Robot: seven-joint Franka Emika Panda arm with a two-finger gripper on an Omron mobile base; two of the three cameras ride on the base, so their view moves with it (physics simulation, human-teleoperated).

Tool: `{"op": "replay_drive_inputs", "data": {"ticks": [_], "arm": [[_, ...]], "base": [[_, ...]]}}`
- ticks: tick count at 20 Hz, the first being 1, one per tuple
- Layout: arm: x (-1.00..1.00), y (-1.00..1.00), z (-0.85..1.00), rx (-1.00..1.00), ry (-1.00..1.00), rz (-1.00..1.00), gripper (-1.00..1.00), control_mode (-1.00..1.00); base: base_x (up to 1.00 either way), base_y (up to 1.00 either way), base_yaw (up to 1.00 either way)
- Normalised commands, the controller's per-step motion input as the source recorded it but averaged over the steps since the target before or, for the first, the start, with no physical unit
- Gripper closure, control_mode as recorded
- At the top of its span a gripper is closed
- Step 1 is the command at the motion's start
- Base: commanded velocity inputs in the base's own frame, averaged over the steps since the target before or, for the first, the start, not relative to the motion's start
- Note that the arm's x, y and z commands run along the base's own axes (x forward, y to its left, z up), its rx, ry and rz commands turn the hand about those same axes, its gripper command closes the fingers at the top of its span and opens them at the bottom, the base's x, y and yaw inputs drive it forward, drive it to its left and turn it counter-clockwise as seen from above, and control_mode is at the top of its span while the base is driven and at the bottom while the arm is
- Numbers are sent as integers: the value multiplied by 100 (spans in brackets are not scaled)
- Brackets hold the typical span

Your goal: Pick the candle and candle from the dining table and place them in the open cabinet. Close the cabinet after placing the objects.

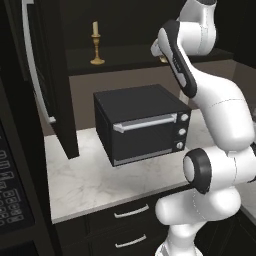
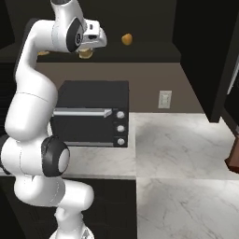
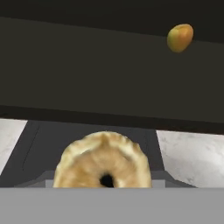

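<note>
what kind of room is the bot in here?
Looks like a home kitchen, rendered. A black toaster oven sits on a white marble counter with dark drawers under it, and an open dark wall cabinet above holds a brass candlestick.

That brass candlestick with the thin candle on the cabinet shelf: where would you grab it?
Probably at the brass stem of the candlestick, just below the taper, coming level from the open front. It stands upright, and its flared base looks too wide and the thin candle too easily knocked to pinch.
</note>
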Motion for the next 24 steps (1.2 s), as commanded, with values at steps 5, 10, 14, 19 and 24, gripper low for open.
{"op": "replay_drive_inputs", "data": {"ticks": [5, 10, 14, 19, 24], "arm": [[37, 4, -3, 0, 1, 3, 100, -100], [30, 6, -8, 0, 2, 3, 100, -100], [29, 6, -4, 0, 3, 3, 100, -100], [33, 7, -5, 0, 3, 3, 100, -100], [32, 4, -3, 0, 1, 3, 100, -100]], "base": [[0, 0, 0], [0, 0, 0], [0, 0, 0], [0, 0, 0], [0, 0, 0]]}}
